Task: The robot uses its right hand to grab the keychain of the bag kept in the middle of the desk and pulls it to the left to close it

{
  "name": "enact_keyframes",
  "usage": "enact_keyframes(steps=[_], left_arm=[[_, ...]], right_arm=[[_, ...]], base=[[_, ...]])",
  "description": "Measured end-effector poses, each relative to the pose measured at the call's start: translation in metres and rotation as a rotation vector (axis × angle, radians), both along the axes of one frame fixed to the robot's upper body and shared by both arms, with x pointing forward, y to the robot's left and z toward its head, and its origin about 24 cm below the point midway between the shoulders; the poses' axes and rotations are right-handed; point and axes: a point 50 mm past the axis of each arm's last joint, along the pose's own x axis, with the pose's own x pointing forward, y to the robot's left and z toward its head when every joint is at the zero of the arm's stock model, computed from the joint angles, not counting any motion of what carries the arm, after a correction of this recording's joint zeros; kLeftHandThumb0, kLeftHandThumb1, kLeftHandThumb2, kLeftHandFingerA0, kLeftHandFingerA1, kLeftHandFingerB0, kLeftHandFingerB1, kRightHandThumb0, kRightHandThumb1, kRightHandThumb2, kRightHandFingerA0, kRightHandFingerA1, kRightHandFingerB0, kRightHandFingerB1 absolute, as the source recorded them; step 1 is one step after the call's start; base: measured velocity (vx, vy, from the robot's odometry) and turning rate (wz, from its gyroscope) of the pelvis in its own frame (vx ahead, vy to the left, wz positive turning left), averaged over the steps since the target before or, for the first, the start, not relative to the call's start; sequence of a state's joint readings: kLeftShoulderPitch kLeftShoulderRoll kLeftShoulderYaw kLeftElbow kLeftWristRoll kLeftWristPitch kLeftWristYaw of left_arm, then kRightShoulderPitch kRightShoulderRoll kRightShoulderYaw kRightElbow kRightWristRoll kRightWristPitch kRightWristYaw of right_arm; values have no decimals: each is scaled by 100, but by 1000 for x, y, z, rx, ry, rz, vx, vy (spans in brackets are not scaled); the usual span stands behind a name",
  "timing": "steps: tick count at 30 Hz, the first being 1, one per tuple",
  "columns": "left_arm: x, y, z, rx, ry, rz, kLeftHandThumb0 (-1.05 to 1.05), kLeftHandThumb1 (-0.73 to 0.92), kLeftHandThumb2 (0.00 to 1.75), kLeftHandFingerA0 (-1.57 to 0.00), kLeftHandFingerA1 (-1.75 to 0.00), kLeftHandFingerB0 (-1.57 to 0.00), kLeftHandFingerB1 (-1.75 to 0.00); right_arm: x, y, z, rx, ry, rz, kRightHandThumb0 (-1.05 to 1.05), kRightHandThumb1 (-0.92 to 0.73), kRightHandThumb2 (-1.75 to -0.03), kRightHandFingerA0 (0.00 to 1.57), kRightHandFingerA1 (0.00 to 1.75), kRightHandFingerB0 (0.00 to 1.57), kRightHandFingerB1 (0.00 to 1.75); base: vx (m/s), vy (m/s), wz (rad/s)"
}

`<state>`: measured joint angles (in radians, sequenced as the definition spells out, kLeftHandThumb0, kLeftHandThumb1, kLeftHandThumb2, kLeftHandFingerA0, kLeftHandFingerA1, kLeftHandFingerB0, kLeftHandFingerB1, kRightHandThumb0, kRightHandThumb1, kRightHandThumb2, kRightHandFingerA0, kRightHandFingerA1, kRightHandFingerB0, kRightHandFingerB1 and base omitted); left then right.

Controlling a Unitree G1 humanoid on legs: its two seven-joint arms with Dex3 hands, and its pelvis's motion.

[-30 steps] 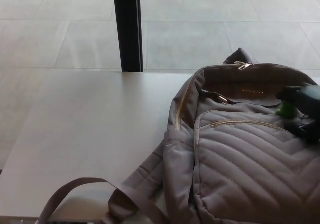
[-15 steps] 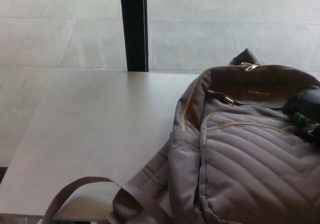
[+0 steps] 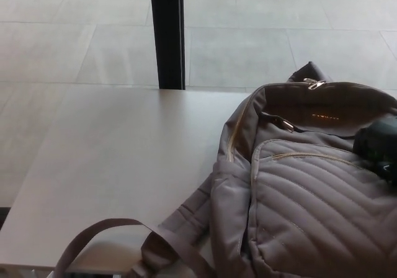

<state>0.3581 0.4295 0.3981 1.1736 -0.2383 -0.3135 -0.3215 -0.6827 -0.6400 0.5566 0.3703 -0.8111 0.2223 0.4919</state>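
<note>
Operator: Where does the bag [image 3: 310,210] sit, and how do you expect it to handle?

Spotter: It lies front-up on the right side of the tabletop [image 3: 124,154] and runs out of the picture at the right and bottom. One strap [image 3: 93,237] trails off the near edge. The grey quilted fabric is slumped and creased, so I'd judge it soft and fairly light. A sideways tug could drag or bunch the whole bag instead of running the zip.

Operator: So where should it take hold?

Spotter: The main mouth gapes open. A small metal zip pull [image 3: 285,125] hangs on the near lip, towards the mouth's left side. A second pull [image 3: 313,84] glints on the top edge. I cannot tell whether either of them is the keychain the task means. Both look small, hard and probably slippery, so the grip should go on the metal itself, not on the cloth around it.

Operator: And the arm?

Spotter: The right robot hand [image 3: 378,144] enters at the right edge as a dark, blurred shape. It is over the bag's front at the right end of the mouth, near the end of the front pocket zip [image 3: 307,157]. It is well apart from both pulls. I cannot tell whether it is open or closed, or whether it has hold of anything. The left robot hand is not in view.
</note>
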Motion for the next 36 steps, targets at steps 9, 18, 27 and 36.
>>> enact_keyframes(steps=[9, 18, 27, 36], left_arm=[[-5, -1, 0, -15, 16, -11, -56, 92, 68, -80, -64, -76, -53], [-5, -1, 0, -18, 16, -9, -56, 92, 67, -73, -59, -69, -51], [-6, -1, 0, -20, 16, -10, -55, 91, 66, -73, -63, -71, -52], [-6, -1, 0, -22, 16, -10, -56, 90, 66, -72, -62, -69, -51]], right_arm=[[-2, -9, -4, 52, -91, -2, -19, -69, -86, 79, 175, 65, 156], [0, -11, 4, 410, -295, -88, -14, -52, -111, 105, 175, 80, 165], [1, -11, 7, 785, -410, -204, -8, -51, -117, 94, 175, 70, 161], [-2, -21, 5, 1115, -507, -345, -18, -70, -91, 101, 175, 76, 164]], base=[[0, 0, 0], [0, 0, 0], [0, 0, 0], [0, 0, 0]])
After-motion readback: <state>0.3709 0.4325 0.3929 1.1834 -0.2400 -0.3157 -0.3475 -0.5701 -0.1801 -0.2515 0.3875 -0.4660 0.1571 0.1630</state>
